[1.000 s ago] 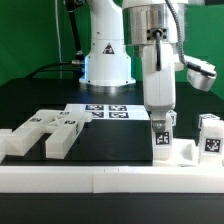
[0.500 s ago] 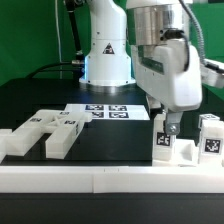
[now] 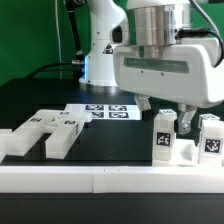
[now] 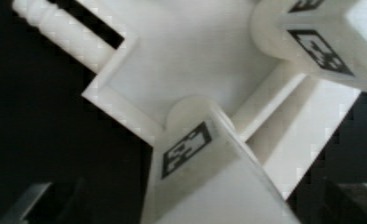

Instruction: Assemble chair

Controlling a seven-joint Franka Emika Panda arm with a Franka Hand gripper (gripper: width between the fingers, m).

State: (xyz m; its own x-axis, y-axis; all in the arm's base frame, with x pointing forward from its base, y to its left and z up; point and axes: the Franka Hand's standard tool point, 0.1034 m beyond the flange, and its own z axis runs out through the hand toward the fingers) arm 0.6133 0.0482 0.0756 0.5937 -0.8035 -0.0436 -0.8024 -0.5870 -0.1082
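Hovering spread and empty, the pincer [image 3: 166, 112] sits above an upright chair post [image 3: 164, 141], near on the tabletop [image 3: 40, 100] at the exterior view's right; light, stiff, slick plastic, likely best pinched across flat faces

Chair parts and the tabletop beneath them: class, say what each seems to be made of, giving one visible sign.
The chair parts look like white plastic, matte, with crisp blocky edges and black-and-white tags on flat faces. The tabletop looks like a dull black sheet or cloth, showing no shine; which cannot be told.
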